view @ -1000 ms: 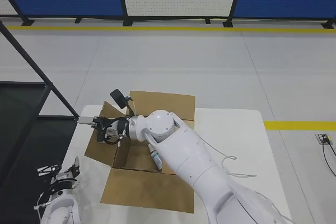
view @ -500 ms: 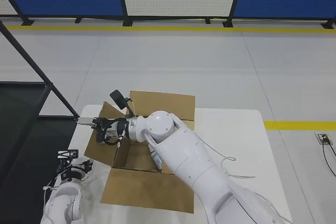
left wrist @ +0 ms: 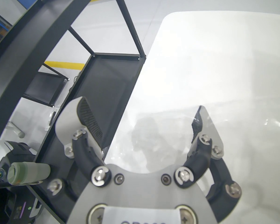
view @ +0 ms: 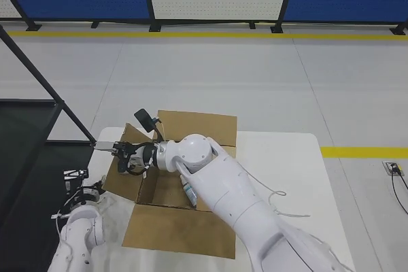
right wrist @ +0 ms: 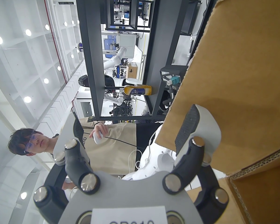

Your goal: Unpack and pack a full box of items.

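An open cardboard box stands on the white table, with a small bottle-like item lying inside. My right gripper is at the box's left flap. In the right wrist view the right gripper is open, and the flap lies behind one finger, its corner edge showing between the fingers. My left gripper is at the table's left edge, apart from the box. In the left wrist view the left gripper is open with nothing between its fingers, above the bare table.
A black metal rack stands close against the table's left side, and its shelf lies right under one left finger. The box's front flap is folded out toward the table's near edge. Bare tabletop shows right of the box.
My left arm has risen from the lower left corner toward the table's left edge and turned. The right arm and the box have stayed where they were.
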`<action>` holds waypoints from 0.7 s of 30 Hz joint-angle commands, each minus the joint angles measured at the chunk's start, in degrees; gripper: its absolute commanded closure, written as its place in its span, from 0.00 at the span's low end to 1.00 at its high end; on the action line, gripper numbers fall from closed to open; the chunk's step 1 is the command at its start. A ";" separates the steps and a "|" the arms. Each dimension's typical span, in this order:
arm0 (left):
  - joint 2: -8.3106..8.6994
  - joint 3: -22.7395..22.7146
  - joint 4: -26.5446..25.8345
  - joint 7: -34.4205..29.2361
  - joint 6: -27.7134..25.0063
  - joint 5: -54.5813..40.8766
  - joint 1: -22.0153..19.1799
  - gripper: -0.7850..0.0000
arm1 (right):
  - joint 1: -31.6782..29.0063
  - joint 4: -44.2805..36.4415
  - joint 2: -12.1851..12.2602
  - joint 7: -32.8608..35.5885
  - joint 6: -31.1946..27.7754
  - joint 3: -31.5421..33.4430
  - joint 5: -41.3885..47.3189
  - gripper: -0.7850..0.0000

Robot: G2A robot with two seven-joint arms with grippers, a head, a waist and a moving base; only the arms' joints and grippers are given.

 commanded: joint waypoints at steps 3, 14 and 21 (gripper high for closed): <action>-0.28 -0.09 0.49 0.97 1.88 -1.17 -0.78 0.00 | 0.05 0.11 0.00 0.16 0.16 0.40 -0.26 0.00; -0.75 -1.75 -1.00 1.88 5.57 -4.48 -1.76 0.00 | 0.05 0.23 -0.06 0.49 0.19 1.47 -0.90 0.00; -1.32 -2.14 -1.19 -0.11 8.49 -8.44 -3.90 0.00 | 0.02 0.34 -0.08 0.74 0.28 2.08 -1.37 0.00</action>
